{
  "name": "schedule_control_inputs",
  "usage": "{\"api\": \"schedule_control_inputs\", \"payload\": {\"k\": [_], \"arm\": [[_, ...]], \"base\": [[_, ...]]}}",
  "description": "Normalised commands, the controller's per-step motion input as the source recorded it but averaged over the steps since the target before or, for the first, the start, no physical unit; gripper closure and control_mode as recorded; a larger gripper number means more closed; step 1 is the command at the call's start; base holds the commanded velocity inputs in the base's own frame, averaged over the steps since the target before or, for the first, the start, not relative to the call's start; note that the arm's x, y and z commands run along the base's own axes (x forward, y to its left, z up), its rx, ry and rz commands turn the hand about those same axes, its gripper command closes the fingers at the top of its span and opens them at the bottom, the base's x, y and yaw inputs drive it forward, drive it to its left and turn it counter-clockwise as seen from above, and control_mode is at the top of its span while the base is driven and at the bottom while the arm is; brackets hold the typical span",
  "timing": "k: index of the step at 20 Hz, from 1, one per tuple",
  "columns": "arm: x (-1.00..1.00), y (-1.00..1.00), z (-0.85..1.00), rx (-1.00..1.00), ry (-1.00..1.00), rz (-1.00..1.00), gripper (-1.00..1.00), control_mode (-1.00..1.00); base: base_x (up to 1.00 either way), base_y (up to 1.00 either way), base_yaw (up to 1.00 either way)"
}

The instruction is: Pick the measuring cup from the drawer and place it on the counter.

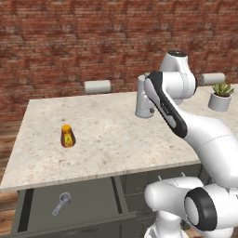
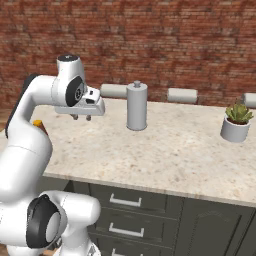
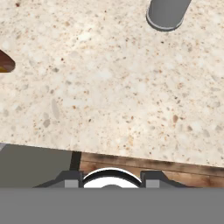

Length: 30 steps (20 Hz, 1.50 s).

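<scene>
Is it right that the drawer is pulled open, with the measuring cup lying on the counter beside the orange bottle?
Not quite. The drawer is open, but the measuring cup lies inside it, not on the counter; the left base view shows this. The orange bottle stands alone there.

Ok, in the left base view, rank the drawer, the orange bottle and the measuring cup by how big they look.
1. The drawer, open below the counter edge, by far the largest.
2. The orange bottle.
3. The measuring cup, smallest in bulk, though with its handle it spans about as long as the bottle is tall.
</scene>
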Motion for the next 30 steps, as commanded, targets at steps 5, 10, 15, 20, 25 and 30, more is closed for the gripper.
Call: {"api": "schedule_control_inputs", "payload": {"k": [5, 10, 15, 20, 25, 30], "arm": [[-0.02, 0.02, 0.00, 0.00, 0.00, 0.00, -1.00, -1.00], [0.00, 0.29, -0.02, 0.00, 0.00, 0.00, -1.00, -1.00], [0.00, 0.32, -0.09, 0.00, 0.00, 0.00, -1.00, -1.00], [0.00, 0.25, -0.05, 0.00, 0.00, 0.00, -1.00, -1.00], [0.00, 0.22, -0.02, 0.00, 0.00, 0.00, -1.00, -1.00], [0.00, 0.35, -0.08, 0.00, 0.00, 0.00, -1.00, -1.00]], "base": [[0.00, 0.00, 0.00], [0.00, 0.00, 0.00], [0.00, 0.00, 0.00], [0.00, 0.00, 0.00], [0.00, 0.00, 0.00], [0.00, 0.00, 0.00]]}}
